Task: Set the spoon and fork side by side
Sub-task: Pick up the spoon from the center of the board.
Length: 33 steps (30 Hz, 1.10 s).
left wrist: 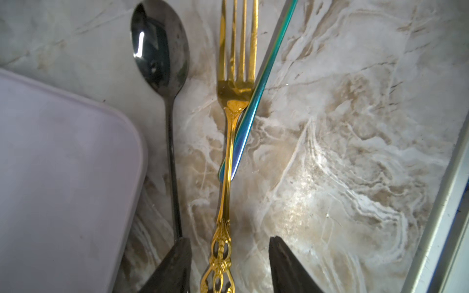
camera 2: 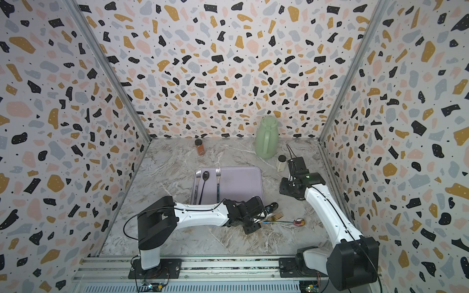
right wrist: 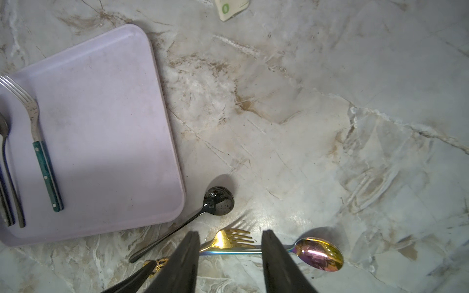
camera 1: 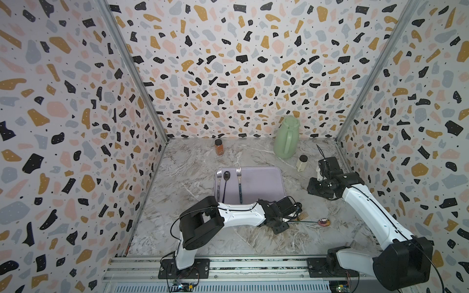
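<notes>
A gold fork (left wrist: 227,152) lies on the marble table just off the tray's near right corner, crossing over the handle of an iridescent spoon (right wrist: 318,255). A black spoon (left wrist: 160,50) lies alongside the fork, next to the lavender tray (left wrist: 63,177). My left gripper (left wrist: 228,241) is open low over the table, its fingers either side of the fork's ornate handle with a gap on both sides. In both top views it sits at the fork's handle end (camera 1: 286,220). My right gripper (right wrist: 229,234) is open and empty, hovering to the right of the tray (camera 1: 314,186).
The tray (camera 1: 261,182) holds two forks, one teal-handled (camera 1: 239,190), and a black spoon (camera 1: 225,177) at its left side. A green jug (camera 1: 286,138), an orange spice jar (camera 1: 218,147) and a white jar (camera 1: 302,163) stand at the back. Patterned walls enclose the table.
</notes>
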Tool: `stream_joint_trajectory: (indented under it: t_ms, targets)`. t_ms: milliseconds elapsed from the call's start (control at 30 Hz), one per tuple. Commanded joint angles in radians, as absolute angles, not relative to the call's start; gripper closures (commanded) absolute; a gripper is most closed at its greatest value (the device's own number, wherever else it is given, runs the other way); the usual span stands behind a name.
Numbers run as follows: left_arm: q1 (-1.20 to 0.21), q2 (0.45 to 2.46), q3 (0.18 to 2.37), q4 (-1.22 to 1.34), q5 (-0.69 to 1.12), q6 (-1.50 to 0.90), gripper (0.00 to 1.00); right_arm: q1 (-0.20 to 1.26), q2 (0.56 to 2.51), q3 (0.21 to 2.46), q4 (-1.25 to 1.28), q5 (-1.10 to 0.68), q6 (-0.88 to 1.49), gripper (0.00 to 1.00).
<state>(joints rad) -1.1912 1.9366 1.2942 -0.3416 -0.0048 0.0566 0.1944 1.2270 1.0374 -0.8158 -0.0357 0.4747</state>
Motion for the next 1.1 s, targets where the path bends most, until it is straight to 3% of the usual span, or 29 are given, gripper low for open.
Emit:
stream_joint_trajectory:
  t_ms: [0, 400, 733, 1067]
  targets:
    - [-1.187, 1.966, 1.347, -0.329, 0.021, 0.118, 0.54, 0.169, 1.192, 1.028, -0.832, -0.071, 0.446, 0.55]
    - [-1.146, 2.020, 1.412, -0.335, 0.038, 0.134, 0.62, 0.110, 1.178, 1.003, -0.832, -0.108, 0.419, 0.56]
    - [-1.098, 2.020, 1.393, -0.339, 0.059, 0.121, 0.75, 0.098, 1.185, 0.997, -0.818, -0.123, 0.419, 0.56]
    - [-1.097, 2.023, 1.334, -0.296, 0.061, 0.082, 0.79, 0.094, 1.192, 0.997, -0.812, -0.125, 0.417, 0.56]
